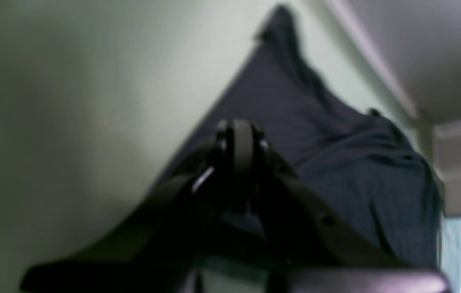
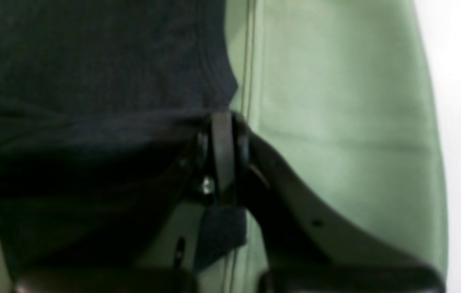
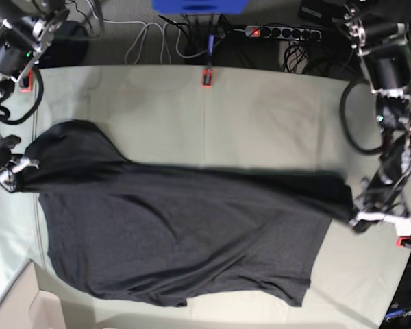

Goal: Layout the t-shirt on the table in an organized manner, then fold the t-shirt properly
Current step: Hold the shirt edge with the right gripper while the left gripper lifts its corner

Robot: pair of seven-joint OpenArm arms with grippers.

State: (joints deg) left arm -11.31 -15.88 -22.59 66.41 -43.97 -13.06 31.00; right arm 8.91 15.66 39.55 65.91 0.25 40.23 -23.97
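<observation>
Charcoal cotton was pinched in both sets of fingers. In the left wrist view the left gripper (image 1: pixel 242 140) had its jaws clenched together, with the t-shirt (image 1: pixel 336 162) running away from them toward 1 o'clock; the cloth at the tips was too dark and blurred to show the exact bite. In the right wrist view the right gripper (image 2: pixel 223 134) was likewise clamped tight on a fold at the shirt's hem edge (image 2: pixel 92 81), the pale green table cover (image 2: pixel 336 122) bare on the 3 o'clock side of it.

From the base view, the right gripper (image 3: pixel 20 166) held one corner of the garment at 9 o'clock, and the left gripper (image 3: pixel 367 217) held the opposite end at roughly 4 o'clock. The t-shirt (image 3: pixel 185 240) stretched between them across the lower middle of the table (image 3: pixel 260 110), mostly flat, with a raised hump near the 9 o'clock corner and soft ripples along the 6 o'clock edge. No graphic was visible on the upward face. A red-orange clamp (image 3: pixel 207 77) sat at the table's 12 o'clock edge, well apart from the shirt.

Judgement: a fold was under way, the raised far side of the shirt being carried by the two arms over the part lying on the table, toward the 6 o'clock edge. Next move likely calls for lowering both ends evenly and releasing only once the hump and the 6 o'clock ripples have flattened, keeping the tension balanced so the cloth does not skew.
</observation>
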